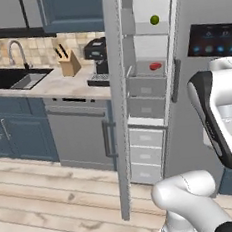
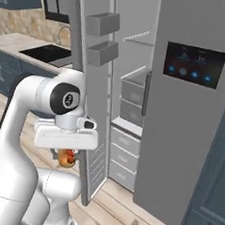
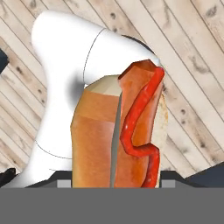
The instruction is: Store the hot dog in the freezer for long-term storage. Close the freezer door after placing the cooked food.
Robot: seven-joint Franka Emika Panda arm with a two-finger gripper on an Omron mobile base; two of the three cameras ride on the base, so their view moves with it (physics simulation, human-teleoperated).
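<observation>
The arm (image 2: 18, 141) is glossy white with rounded segments, dark bands at its joints, and a black disc capping one joint (image 2: 68, 100).

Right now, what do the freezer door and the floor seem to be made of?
Freezer door: looks like brushed grey steel outside, matte with a faint sheen; its inner side carries grey bins that seem plastic. Floor: pale wooden planks, with visible grain, knots and seams, probably matte.
</observation>
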